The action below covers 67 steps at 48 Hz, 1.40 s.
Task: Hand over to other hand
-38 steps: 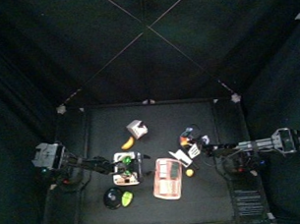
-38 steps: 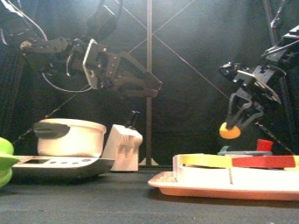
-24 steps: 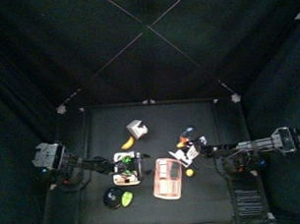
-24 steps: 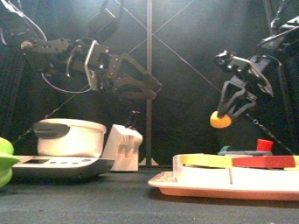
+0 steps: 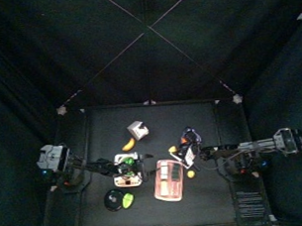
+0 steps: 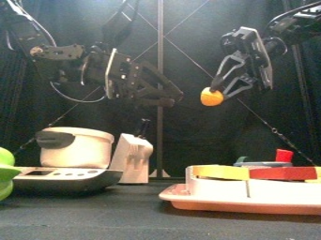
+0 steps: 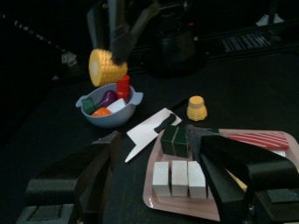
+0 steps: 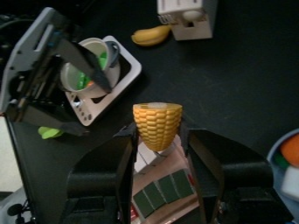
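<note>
Corn, a short yellow cob piece (image 6: 213,95), clamped between the right gripper (image 8: 158,131) jaws, now higher and nearer the table's middle than half a second ago. Carried well above the pink plastic tray (image 6: 251,195), toward the left gripper (image 6: 170,93). Left jaws spread wide, holding nothing, pointed at the cob but apart from it. Handover approach judged nearly complete; receiving grasp not yet made.

top cam looks straight down from way up. front cam sits level at the table's (image 5: 147,110) edge, close in. both wrist cams catch the pink tray (image 7: 239,171).
</note>
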Motion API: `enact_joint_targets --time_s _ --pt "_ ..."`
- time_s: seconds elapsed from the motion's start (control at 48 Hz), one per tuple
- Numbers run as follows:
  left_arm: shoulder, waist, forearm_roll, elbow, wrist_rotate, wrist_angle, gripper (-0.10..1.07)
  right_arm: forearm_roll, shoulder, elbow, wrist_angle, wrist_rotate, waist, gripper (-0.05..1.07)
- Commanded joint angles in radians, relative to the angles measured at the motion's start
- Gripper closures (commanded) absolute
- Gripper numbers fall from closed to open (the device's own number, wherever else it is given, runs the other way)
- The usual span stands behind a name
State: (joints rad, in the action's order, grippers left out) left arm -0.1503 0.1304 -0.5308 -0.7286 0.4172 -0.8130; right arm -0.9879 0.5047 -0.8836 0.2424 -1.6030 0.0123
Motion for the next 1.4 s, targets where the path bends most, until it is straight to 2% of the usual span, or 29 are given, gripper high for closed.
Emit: enact_joint_targets --time_s 0.0,0.208,0.292,0.375,0.5,0.708,0.833,0.938,1.375 --pt "-0.008 0.005 -0.023 0.051 0.0 -0.014 0.02 -0.003 0.012 0.023 -0.029 -0.003 0.003 0.36" --pt "-0.021 0.002 -0.031 0.06 -0.017 -0.052 0.02 0.014 0.012 0.023 -0.038 0.005 0.003 0.36" --pt "-0.015 0.011 -0.054 0.071 -0.069 -0.077 0.02 -0.005 0.012 0.023 -0.038 0.006 0.005 0.36" --pt "-0.015 0.031 -0.04 0.078 -0.152 -0.114 0.02 -0.034 0.012 0.023 -0.038 0.006 0.003 0.36" --pt "-0.028 0.038 -0.006 0.075 -0.331 -0.181 0.02 -0.069 0.012 0.023 -0.038 0.006 0.005 0.36" --pt "-0.066 0.032 0.041 0.066 -0.704 -0.293 0.02 -0.098 0.012 0.021 -0.038 0.006 0.005 0.36" --pt "-0.1 0.031 0.064 0.067 -0.851 -0.353 0.02 -0.1 0.012 0.02 -0.038 0.008 0.005 0.36" --pt "-0.123 0.015 0.055 0.072 -0.879 -0.379 0.02 -0.1 0.012 0.02 -0.038 0.008 0.005 0.36" --pt "-0.146 -0.044 0.06 0.12 -0.839 -0.428 0.02 -0.115 0.012 0.021 -0.038 0.008 0.005 0.36"
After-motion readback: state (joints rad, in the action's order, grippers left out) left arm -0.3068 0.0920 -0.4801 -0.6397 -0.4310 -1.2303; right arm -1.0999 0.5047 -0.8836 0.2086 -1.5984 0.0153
